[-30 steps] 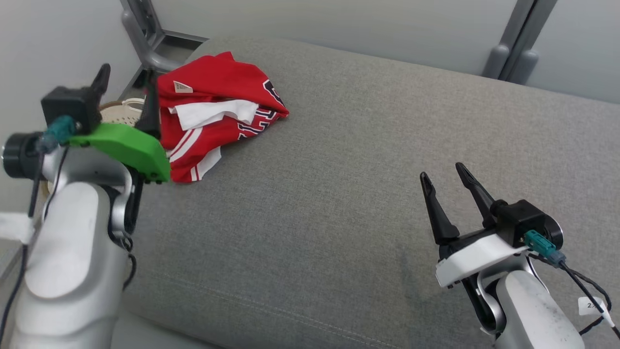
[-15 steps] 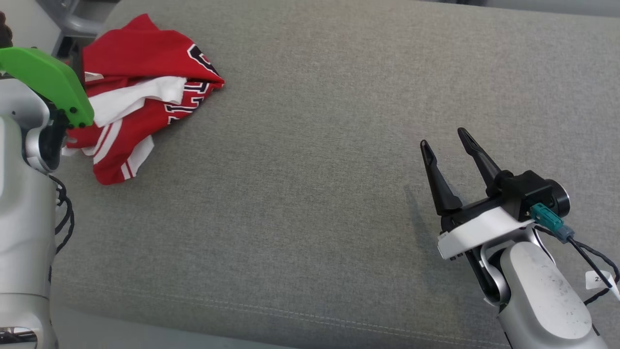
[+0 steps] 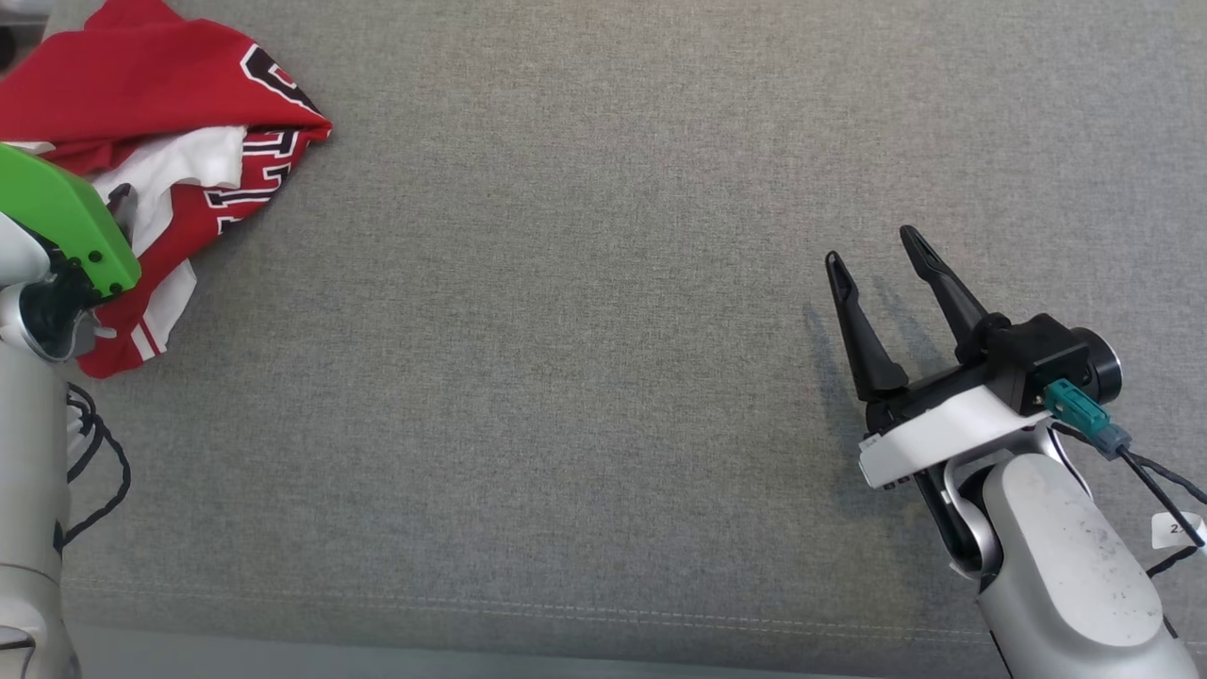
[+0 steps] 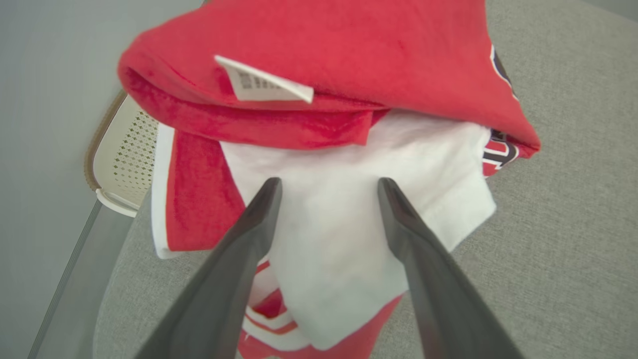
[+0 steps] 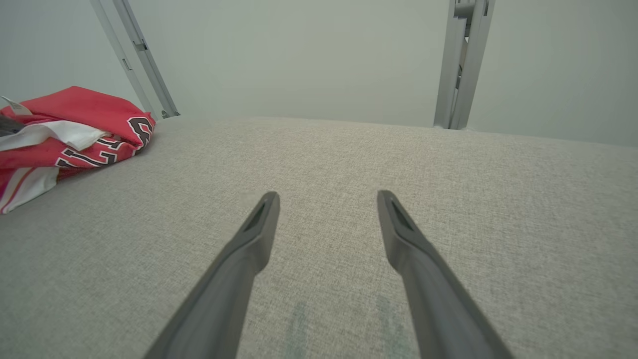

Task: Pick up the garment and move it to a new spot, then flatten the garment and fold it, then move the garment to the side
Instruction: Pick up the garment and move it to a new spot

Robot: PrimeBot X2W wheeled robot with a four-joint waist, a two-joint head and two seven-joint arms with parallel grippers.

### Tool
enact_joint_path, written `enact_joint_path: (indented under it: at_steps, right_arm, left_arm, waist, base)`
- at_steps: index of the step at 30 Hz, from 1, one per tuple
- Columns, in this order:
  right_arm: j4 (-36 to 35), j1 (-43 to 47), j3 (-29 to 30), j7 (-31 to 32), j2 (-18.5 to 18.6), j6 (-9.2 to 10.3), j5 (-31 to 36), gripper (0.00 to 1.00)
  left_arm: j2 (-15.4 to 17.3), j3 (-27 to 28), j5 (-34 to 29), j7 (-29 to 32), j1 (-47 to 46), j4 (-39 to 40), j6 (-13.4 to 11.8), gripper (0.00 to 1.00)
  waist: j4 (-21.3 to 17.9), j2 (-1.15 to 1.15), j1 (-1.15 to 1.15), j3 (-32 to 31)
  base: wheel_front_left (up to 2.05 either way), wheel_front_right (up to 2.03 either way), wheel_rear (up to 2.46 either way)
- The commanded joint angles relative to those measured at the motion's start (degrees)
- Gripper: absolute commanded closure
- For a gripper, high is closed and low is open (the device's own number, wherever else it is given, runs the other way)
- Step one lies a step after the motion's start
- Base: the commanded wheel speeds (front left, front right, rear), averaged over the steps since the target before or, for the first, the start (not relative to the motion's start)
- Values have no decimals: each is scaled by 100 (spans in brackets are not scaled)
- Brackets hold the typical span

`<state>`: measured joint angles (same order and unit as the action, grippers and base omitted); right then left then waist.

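Basket (image 4: 124, 164): cream, perforated, brown-rimmed, partly hidden behind the garment's left edge in the left wrist view, just off the cushion

Left arm (image 3: 28, 490): pale forearm at the head view's left border, with a bright green wrist plate (image 3: 57, 222) overlapping the garment's lower left part

Left gripper (image 4: 326, 185): wide apart, clamped on nothing; 2 dark fingers (image 4: 239, 249) straddling the garment's white fold; touching the cloth or just above it, cannot tell

Garment (image 3: 179, 113): red jersey with white panels, white stripes and dark outlined lettering, crumpled in a heap at the far left end of the cushion, with a red layer on top of a white one

Care tag (image 4: 264, 85): white, printed, sticking out of the upper red fold

Cushion (image 3: 566, 330): grey woven fabric, with a stitched seam (image 3: 566, 611) along the near edge

Right gripper (image 3: 872, 247): spread wide, holding nothing, well apart from the garment, low over the cushion's right part, fingertips pointing away from the robot, faint shadow on the fabric beneath

Right arm (image 3: 1056, 556): pale forearm with a white wrist plate (image 3: 943, 434), a teal connector (image 3: 1075, 405) and a black cable on the outer side

Background: pale grey wall (image 5: 299, 50), 1 slanted metal strut (image 5: 142, 55) behind the garment, 1 upright metal post (image 5: 458, 60) further right
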<state>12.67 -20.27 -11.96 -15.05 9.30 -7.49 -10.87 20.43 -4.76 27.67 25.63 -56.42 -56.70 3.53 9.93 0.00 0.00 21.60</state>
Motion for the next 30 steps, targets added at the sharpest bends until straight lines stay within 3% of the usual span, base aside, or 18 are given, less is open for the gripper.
enact_joint_path:
  at_steps: [1,3,4,5,20,26,27,28,29,30]
  right_arm:
    - [-25,-71,-3,-17,12,0,-32,0]
    - [-37,-86,-7,-17,17,0,-38,0]
    - [-42,-95,-4,-17,23,0,-39,0]
    - [-47,-101,4,-17,27,0,-40,0]
    - [-95,19,203,-17,-32,0,42,0]
    - [-129,162,292,-17,-89,0,68,0]
    - [-138,187,310,-17,-100,1,73,0]
    - [-143,215,323,-17,-108,0,80,0]
    - [-156,245,332,-17,-123,0,82,0]
    - [-153,283,345,-17,-136,0,93,0]
  left_arm:
    - [42,24,32,-18,-53,-38,5,0]
    - [56,52,56,-123,-55,-93,3,58]
    - [85,41,35,-182,-50,-135,-15,99]
    - [84,39,37,-220,-50,-180,-11,100]
    - [441,-246,-441,-1656,-719,196,-116,100]
    - [338,-204,-448,-2405,-735,688,-245,100]
    - [295,-188,-426,-2540,-647,800,-282,87]
    - [262,-190,-432,-2658,-536,903,-308,20]
    - [206,-152,-370,-2780,-430,1029,-328,0]
    - [182,-144,-375,-2895,-321,1151,-352,0]
  waist:
    - [-30,0,0,23]
    - [-40,0,0,28]
    - [-45,0,0,30]
    - [-49,0,0,29]
    - [-9,0,0,-229]
    - [55,0,0,-511]
    - [77,0,0,-570]
    - [101,0,0,-630]
    - [126,0,0,-685]
    - [158,0,0,-745]
  base:
    - [0,0,0]
    - [0,0,0]
    - [0,0,0]
    - [0,0,0]
    - [0,0,0]
    - [0,0,0]
    - [0,0,0]
    - [0,0,0]
    - [0,0,0]
    - [0,0,0]
